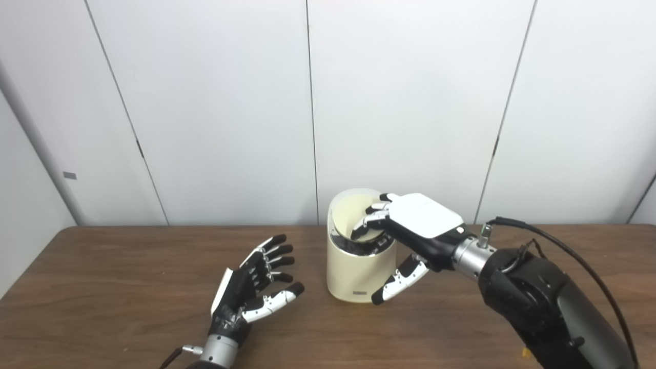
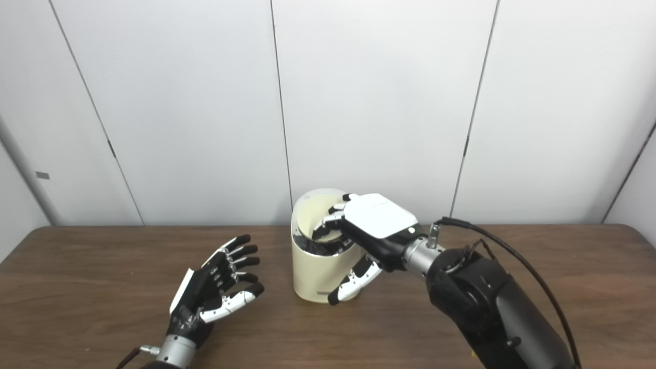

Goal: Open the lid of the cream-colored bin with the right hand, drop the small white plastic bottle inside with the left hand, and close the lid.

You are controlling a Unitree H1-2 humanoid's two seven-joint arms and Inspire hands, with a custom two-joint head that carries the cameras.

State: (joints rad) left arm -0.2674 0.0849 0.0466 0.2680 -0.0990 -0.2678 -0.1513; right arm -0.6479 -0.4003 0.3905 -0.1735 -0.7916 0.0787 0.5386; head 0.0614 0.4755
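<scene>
right hand: fingers resting on the tilted lid of the cream-colored bin, thumb in front of the bin, gripping nothing | left hand: empty, fingers spread, palm facing the bin, left of bin | bin: upright on wooden surface, lid swung partly inward | bottle: not visible

- Bin: cream body, dark band under the rim.
- Worktop: dark brown wood grain.
- Right hand: white back, black-tipped white fingers.
- Left hand: black palm, white edging.
- Wall panels: plain white.
</scene>
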